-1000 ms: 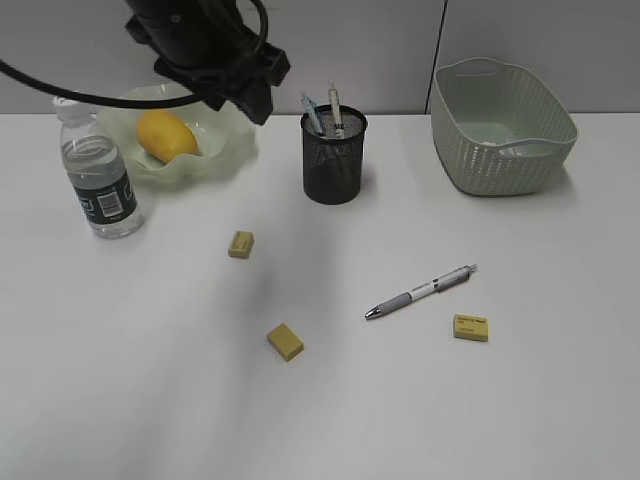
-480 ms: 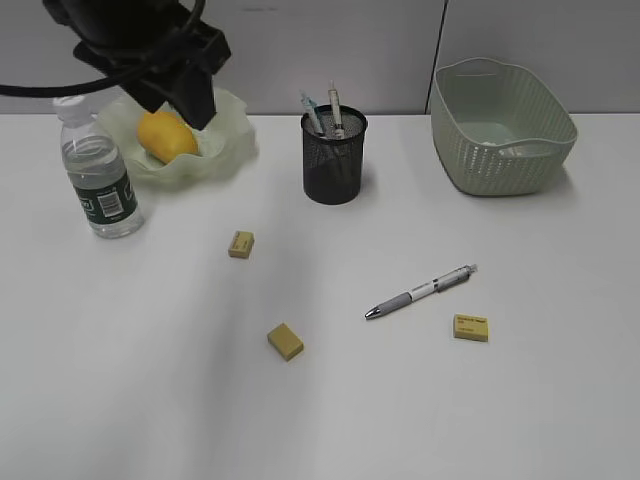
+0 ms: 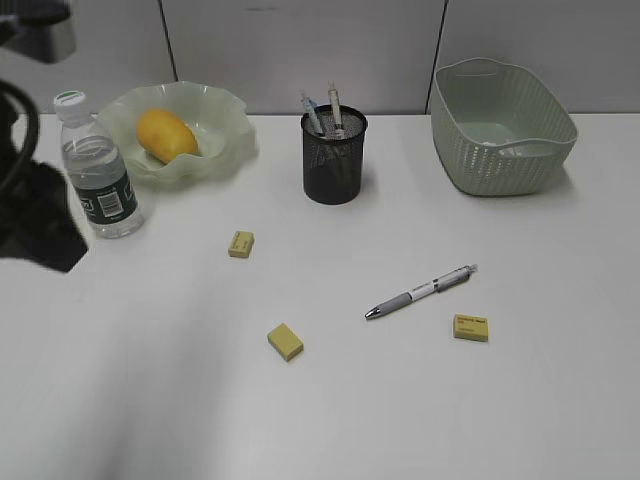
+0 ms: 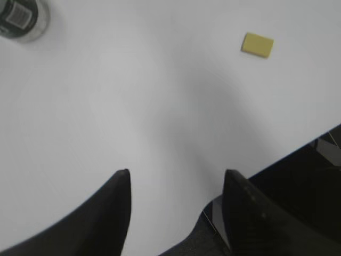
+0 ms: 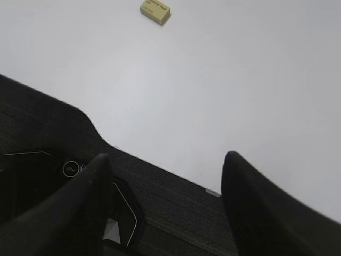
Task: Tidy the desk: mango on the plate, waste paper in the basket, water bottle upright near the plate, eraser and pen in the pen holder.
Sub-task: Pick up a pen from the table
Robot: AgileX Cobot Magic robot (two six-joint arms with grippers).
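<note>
The yellow mango (image 3: pixel 167 135) lies in the wavy-rimmed plate (image 3: pixel 228 112) at the back left. Just in front of the plate the water bottle (image 3: pixel 97 170) stands upright; its base (image 4: pixel 21 16) also shows in the left wrist view. The black mesh pen holder (image 3: pixel 334 155) has two pens in it. Another pen (image 3: pixel 420 291) lies on the desk (image 3: pixel 150 400), with yellow erasers (image 3: pixel 241 244) (image 3: pixel 285 341) (image 3: pixel 471 327) scattered around. The waste paper does not show. My left gripper (image 4: pixel 177 176) is open and empty over bare desk; its arm (image 3: pixel 40 225) is at the far left. My right gripper (image 5: pixel 166 157) hangs open over the desk's front edge.
The pale green basket (image 3: pixel 500 125) stands at the back right. One eraser (image 4: pixel 258 45) lies ahead of the left gripper and another eraser (image 5: pixel 155 10) ahead of the right. Dark floor shows past the desk's front edge in both wrist views.
The left arm has swung from above the plate out to the far left, uncovering the plate and mango. Nothing on the desk has moved.
</note>
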